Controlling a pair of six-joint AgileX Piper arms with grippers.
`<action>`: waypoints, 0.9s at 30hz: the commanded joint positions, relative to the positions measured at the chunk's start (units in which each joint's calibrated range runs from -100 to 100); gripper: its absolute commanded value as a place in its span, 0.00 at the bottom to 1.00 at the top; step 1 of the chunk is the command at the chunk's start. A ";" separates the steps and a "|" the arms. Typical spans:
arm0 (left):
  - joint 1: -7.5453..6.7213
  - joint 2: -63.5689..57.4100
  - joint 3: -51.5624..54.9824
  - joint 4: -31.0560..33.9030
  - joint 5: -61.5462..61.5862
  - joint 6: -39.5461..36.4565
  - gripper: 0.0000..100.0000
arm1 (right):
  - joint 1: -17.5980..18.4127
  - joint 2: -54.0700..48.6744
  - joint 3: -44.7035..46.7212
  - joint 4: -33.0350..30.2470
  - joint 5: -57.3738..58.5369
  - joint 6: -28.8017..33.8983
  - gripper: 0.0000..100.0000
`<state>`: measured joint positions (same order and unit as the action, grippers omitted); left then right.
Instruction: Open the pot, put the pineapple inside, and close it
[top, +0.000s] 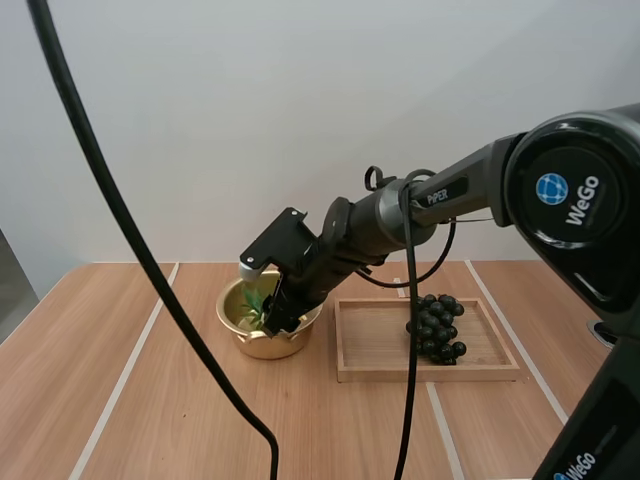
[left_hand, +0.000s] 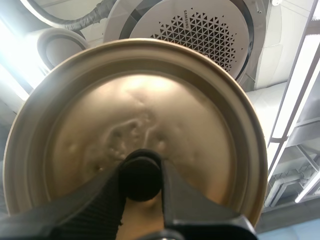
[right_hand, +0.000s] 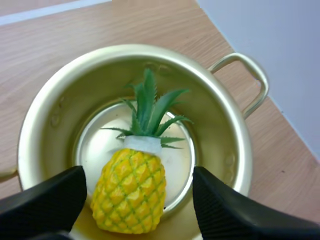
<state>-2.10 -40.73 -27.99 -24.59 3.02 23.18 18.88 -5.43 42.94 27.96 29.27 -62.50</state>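
Below the spread right gripper (right_hand: 139, 185), pineapple (right_hand: 131, 195) sits in the open pot (right_hand: 222, 145); left gripper (left_hand: 141, 176) pinches the lid (left_hand: 150, 100) by its knob (left_hand: 140, 180), only closing left to do.

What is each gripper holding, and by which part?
Left gripper holds the lid by its knob. Right gripper is open, holding nothing.

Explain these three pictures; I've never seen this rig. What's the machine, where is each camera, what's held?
Two robot arms work at a wooden table. The high view looks down from behind them: the right arm reaches into a gold pot, beside a tray with grapes. The other two cameras ride on the wrists. The left gripper pinches the lid by its black knob. The right gripper is open over the pot, the pineapple lying inside between its fingers.
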 joint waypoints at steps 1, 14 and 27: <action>0.08 0.08 -0.13 0.07 6.58 0.01 0.00 | 0.05 -5.07 0.31 -0.45 -6.51 1.10 1.00; 0.08 3.39 -0.13 1.10 40.13 0.01 0.00 | -10.02 -24.29 0.31 -0.45 -14.26 9.28 1.00; 0.08 12.04 7.12 8.18 76.61 -4.83 0.00 | -20.33 -42.60 0.31 -0.68 -12.79 18.16 1.00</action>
<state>-2.10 -29.54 -23.37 -19.21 75.62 19.30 -0.77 -44.52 43.08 28.70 16.21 -44.61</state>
